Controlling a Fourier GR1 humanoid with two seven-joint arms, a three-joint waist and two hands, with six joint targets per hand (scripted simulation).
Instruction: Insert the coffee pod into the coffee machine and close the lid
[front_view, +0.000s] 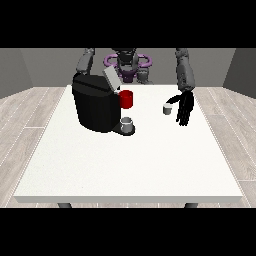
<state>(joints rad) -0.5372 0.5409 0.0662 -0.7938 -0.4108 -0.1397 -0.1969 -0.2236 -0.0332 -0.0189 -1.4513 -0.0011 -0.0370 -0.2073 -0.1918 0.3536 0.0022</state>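
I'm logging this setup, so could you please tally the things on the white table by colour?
Black: 1, the coffee machine
Red: 1, the machine's pod holder
Grey: 1, the cup on the machine's base
White: 1, the coffee pod beside the hand at the view's right
Total: 4

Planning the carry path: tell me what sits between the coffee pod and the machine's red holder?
Nothing: the front view shows only bare white table between the coffee pod and the red holder.
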